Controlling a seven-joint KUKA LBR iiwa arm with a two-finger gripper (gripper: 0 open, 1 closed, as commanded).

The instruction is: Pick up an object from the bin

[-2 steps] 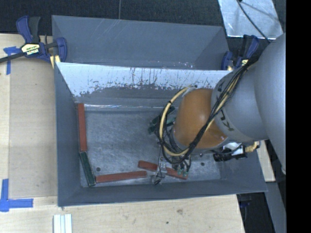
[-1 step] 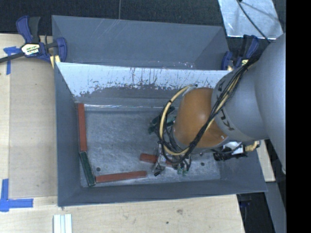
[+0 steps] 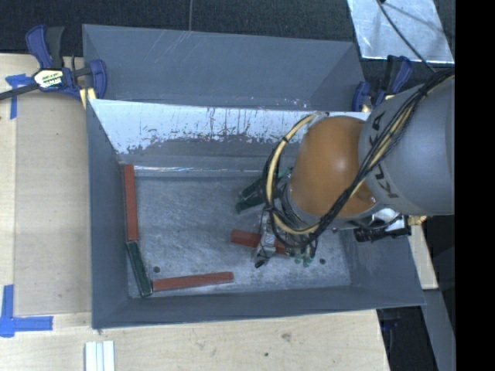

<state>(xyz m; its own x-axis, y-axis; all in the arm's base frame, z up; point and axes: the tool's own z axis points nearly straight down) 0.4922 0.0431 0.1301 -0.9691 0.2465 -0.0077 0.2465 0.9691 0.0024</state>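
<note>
Gripper (image 3: 265, 253) sits low over the bin floor, just right of the frame's centre and slightly below it, under the arm's orange cover (image 3: 329, 172). Whether it is spread or pressed together cannot be told, since the cover and the cables (image 3: 272, 178) looping round it hide most of it. Nothing can be seen pinched in it.

Just to its left lies a small red-brown block (image 3: 245, 239), lying flat on the floor. Its right end reaches past the gripper's tip; whether the two touch cannot be told. It is the thing nearest the gripper.

A dark green piece (image 3: 251, 196) lies above the block, tilted, with its right end tucked under the cables and the edge of the cover.

The other things lie well apart from the gripper, along the edges of the floor. A long red-brown bar (image 3: 192, 281) lies nearly level along the lower edge, left of the gripper. A second red-brown bar (image 3: 131, 203) runs up and down the left edge. Below it a dark green bar (image 3: 139, 270) runs down into the lower left corner, where its lower end meets the left end of the long red-brown bar.

The grey bin (image 3: 216, 76) has sloping walls, and the far one shows scratched, streaked marks. The grey arm (image 3: 421, 153) comes in from the right of the frame, above the bin's right wall.
</note>
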